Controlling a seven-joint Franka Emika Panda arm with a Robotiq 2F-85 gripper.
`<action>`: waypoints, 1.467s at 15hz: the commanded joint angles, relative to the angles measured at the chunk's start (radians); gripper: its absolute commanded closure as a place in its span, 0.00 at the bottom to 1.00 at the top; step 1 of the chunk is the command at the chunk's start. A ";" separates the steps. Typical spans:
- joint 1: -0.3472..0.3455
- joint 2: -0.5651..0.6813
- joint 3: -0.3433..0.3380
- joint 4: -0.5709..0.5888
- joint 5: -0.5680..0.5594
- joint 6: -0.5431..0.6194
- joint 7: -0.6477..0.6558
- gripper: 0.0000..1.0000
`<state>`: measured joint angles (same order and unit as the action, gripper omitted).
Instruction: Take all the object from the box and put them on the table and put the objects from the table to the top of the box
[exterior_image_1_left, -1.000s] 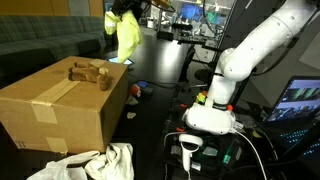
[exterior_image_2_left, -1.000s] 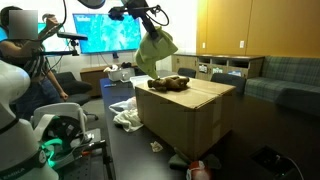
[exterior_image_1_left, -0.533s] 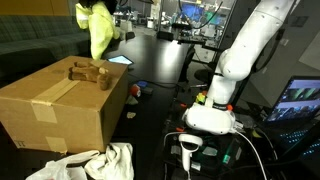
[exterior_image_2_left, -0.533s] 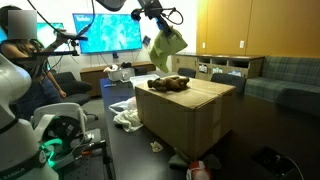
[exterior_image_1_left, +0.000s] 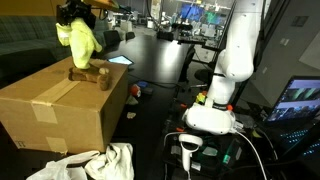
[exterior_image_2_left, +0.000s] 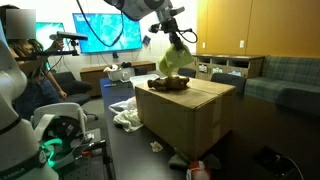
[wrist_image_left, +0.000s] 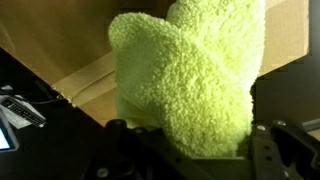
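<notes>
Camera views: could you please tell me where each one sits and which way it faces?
An exterior view: looks across the dark table at the robot base and cardboard box; the hand holds a fuzzy yellow-green cloth.
An exterior view: sits close beside the base, facing across the box toward wall screens; the arm passes overhead.
Wrist view: looks down past the hand onto cloth and box.
Both exterior views share box, cloth and base.
</notes>
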<state>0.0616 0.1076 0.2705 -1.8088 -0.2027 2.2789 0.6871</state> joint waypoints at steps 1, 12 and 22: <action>0.072 0.086 -0.045 0.124 0.077 -0.107 -0.095 0.60; 0.068 -0.113 -0.119 -0.247 0.196 -0.098 -0.382 0.00; 0.041 -0.422 -0.197 -0.853 0.463 0.224 -0.496 0.00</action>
<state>0.1009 -0.1686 0.0918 -2.4660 0.1673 2.3995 0.2476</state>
